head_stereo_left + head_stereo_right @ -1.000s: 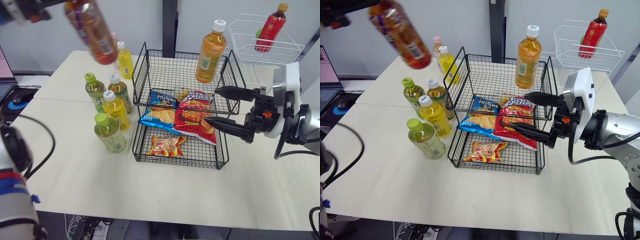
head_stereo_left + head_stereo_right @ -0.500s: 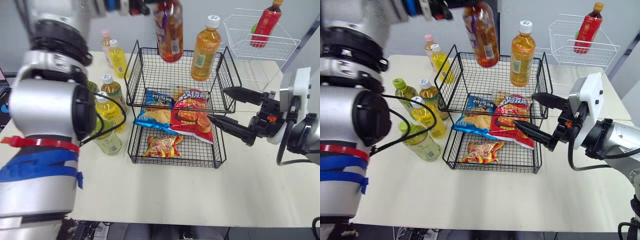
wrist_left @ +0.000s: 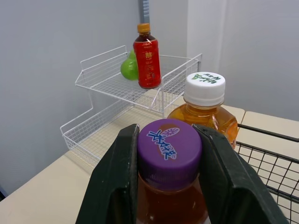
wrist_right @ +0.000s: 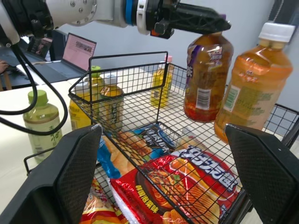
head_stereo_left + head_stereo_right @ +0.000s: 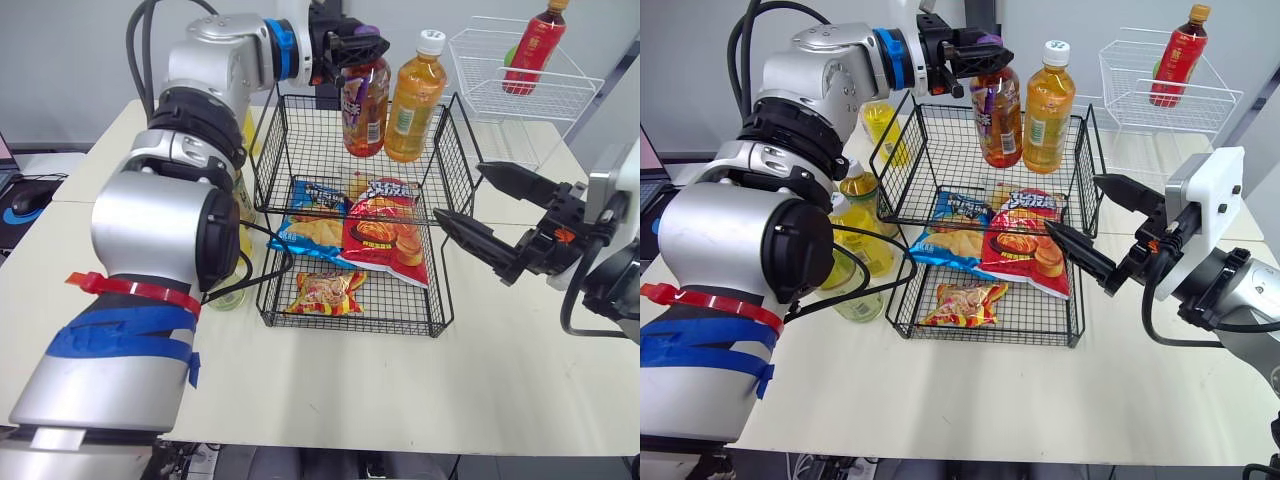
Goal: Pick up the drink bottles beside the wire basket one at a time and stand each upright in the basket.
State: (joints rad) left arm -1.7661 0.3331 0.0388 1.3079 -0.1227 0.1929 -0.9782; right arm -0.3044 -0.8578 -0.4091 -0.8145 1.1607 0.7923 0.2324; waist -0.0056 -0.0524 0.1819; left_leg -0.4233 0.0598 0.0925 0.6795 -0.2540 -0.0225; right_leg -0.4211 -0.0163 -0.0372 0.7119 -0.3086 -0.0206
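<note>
Since the frame half a second earlier, the purple-capped bottle (image 5: 365, 105) has been brought lower and over toward 3 o'clock, and it is now held close beside the orange bottle (image 5: 410, 95) in the upper tier of the wire basket (image 5: 268, 160). It is gripped at the cap by the left claw (image 5: 358, 48), one finger (image 3: 117, 186) pressed on each side of the purple lid. The bottle is held nearly upright, its base at or just above the tier's mesh; contact there cannot be told. The orange bottle is seen standing upright at the tier's 1 o'clock corner.

The right claw (image 5: 458, 190) is held wide open and empty, at 3 o'clock of the basket and above the desk (image 5: 400, 380).

A red snack bag (image 5: 385, 235) and a blue snack bag (image 5: 315, 215) are lying in the lower tier, beneath the upper tier, and a small packet (image 5: 322, 292) is lying in the lower tier. Other bottles (image 4: 43, 126) are seen standing on the desk at 9 o'clock of the basket, partly hidden by the left arm. At 1 o'clock, well apart, a red bottle (image 5: 530, 45) is leaning in a white wire rack (image 5: 560, 95).
</note>
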